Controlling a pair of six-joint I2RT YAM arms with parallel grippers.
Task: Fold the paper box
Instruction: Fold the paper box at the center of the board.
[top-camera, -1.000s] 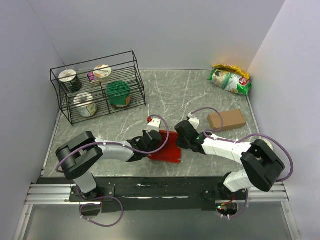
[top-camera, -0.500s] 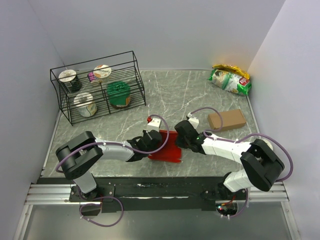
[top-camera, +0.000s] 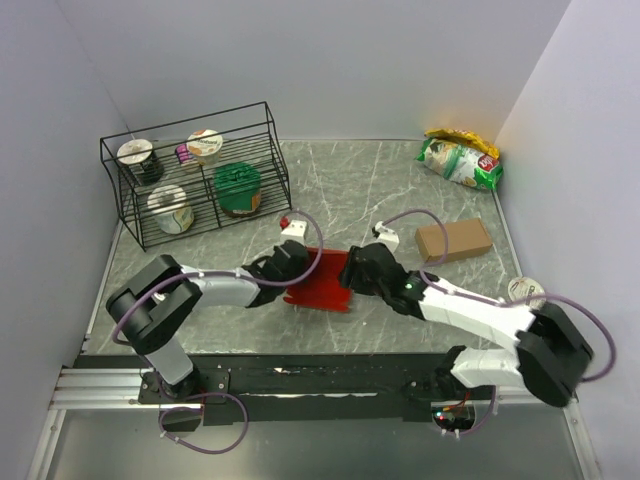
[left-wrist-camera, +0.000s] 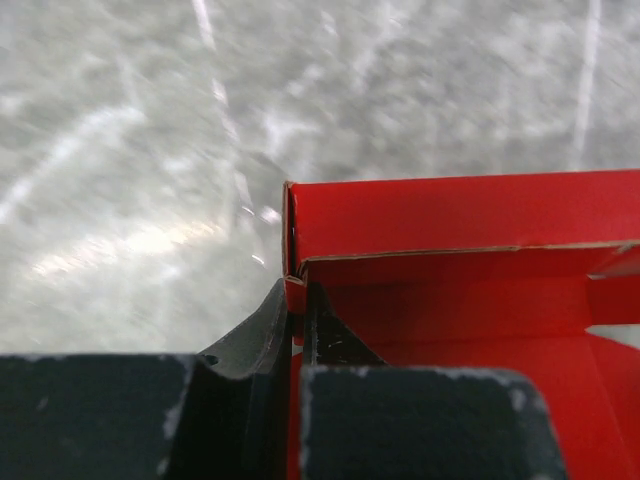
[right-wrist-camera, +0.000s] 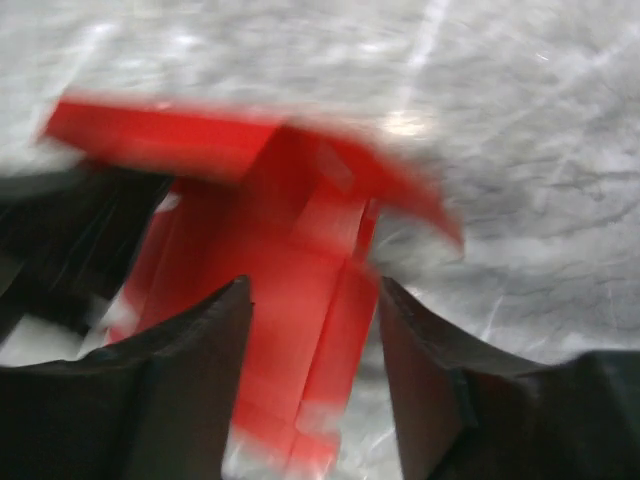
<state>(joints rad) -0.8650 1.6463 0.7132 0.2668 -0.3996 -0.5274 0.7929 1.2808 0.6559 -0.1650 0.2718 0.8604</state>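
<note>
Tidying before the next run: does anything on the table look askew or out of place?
Yes. A round tub sits alone at the right edge of the table, away from the tubs in the wire rack. The red paper box lies skewed, half-folded, one wall pinched by the left tool.

In the right wrist view the box (right-wrist-camera: 300, 270) is smearing into blur, its creases running together. In the left wrist view it is running off the right and bottom edges, with the left gripper (left-wrist-camera: 297, 305) covering its near corner.
</note>
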